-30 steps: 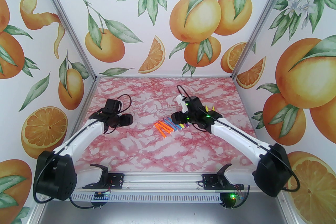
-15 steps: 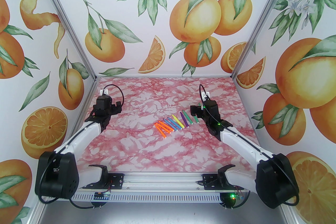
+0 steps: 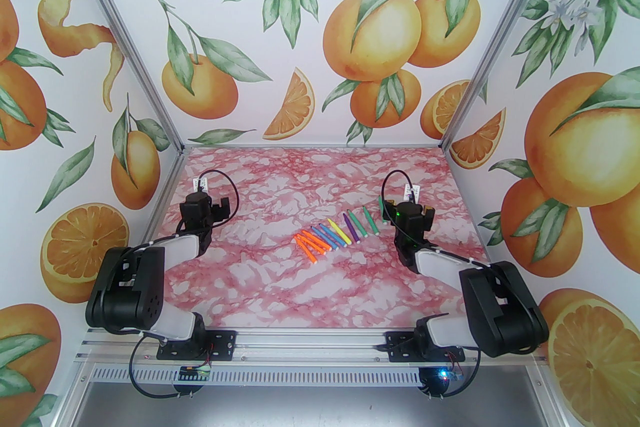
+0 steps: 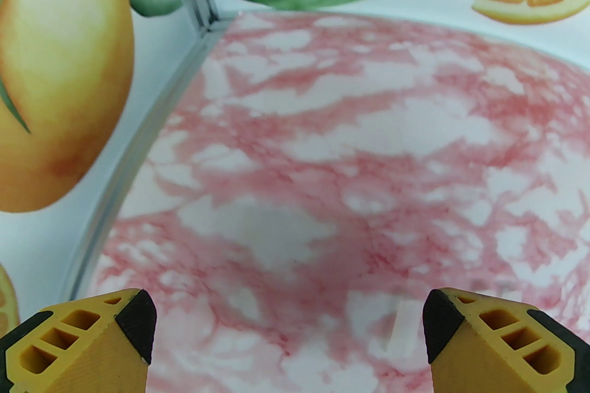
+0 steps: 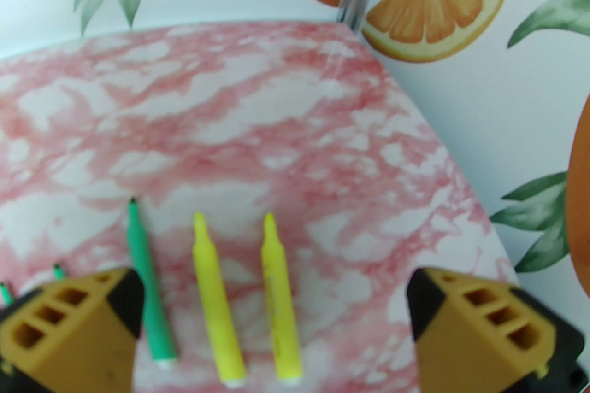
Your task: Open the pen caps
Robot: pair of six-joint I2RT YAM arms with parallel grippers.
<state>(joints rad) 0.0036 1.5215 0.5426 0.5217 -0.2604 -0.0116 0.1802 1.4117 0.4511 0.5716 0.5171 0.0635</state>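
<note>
Well, from above, the markers (image 3: 332, 237) lay in a slanted row mid-surface (image 3: 280, 295), orange toward the left, green toward the right. Off the left wrist, the left hand (image 4: 288, 336) gaped wide over pink marble, holding nothing. Off the right wrist, the right hand (image 5: 276, 326) stood just as open, a green marker (image 5: 146, 290) and two yellow markers (image 5: 216, 303) lying between its fingers (image 5: 442, 317), bare tips on their far ends.
</note>
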